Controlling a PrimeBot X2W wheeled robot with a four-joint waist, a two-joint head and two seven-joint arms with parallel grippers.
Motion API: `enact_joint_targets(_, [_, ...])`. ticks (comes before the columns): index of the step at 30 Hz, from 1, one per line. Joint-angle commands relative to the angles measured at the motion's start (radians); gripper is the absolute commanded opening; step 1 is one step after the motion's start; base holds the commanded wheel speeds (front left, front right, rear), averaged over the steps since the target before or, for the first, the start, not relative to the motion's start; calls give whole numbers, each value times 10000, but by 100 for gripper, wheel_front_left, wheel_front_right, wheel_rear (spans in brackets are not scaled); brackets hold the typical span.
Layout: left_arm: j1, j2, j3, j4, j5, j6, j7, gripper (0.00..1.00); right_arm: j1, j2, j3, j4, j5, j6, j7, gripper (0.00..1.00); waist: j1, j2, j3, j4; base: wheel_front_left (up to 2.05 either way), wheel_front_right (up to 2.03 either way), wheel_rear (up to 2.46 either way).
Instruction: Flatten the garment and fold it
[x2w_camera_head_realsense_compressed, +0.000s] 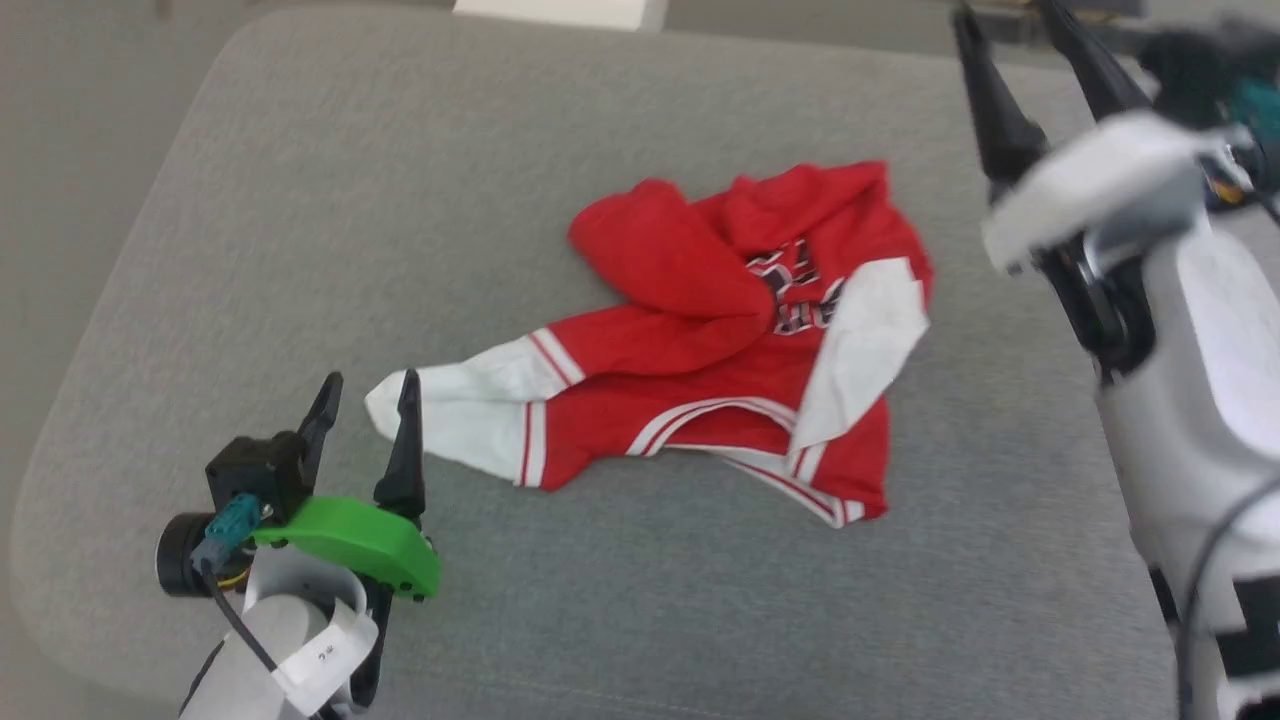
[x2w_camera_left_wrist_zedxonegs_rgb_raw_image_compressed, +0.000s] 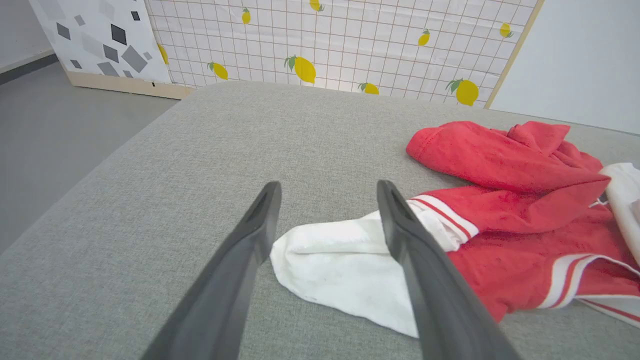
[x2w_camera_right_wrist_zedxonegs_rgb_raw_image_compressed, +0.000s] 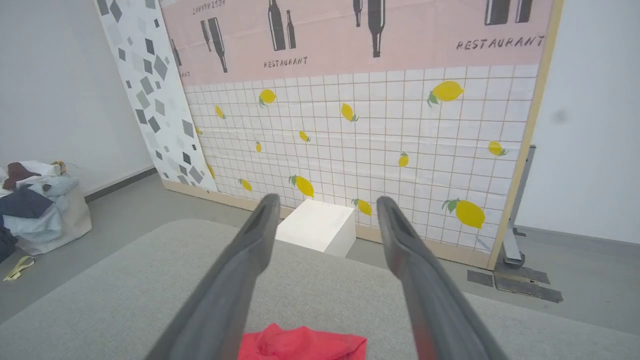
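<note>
Head view: a crumpled red, white-sleeved jersey T-shirt lies on a grey fabric cushion, its sleeve tip beside the left gripper; left wrist view — that sleeve lies between its wide, empty jaws; right wrist view — the right gripper gapes empty, red cloth low between its jaws.

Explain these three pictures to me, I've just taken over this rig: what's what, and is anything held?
It's a two-armed robot. The head view looks down on the work: left gripper at lower left, right gripper at upper right, both open, holding nothing. The other two views look along each gripper's own fingers. A crumpled red shirt lies on a grey pad. The left gripper is by its white sleeve; the right points beyond the shirt toward a lemon-print panel.
</note>
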Motion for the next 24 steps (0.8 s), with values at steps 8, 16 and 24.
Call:
enact_joint_targets(8, [666, 191, 57, -452, -187, 243, 240, 100, 3055, -132, -1626, -1725, -137, -13, -879, 100, 0, 0, -1404, -1387, 0, 0, 0])
enact_joint_targets(16, [871, 148, -46, -563, -291, 287, 329, 100, 6057, 556, -2947, -3172, -388, -13, -349, 100, 0, 0, -1539, -1364, 0, 0, 0])
enact_joint_targets(24, [843, 87, -153, -634, -357, 335, 453, 100, 7086, 1028, -3408, -4064, -511, -13, 118, 100, 0, 0, -1377, -1419, 0, 0, 0])
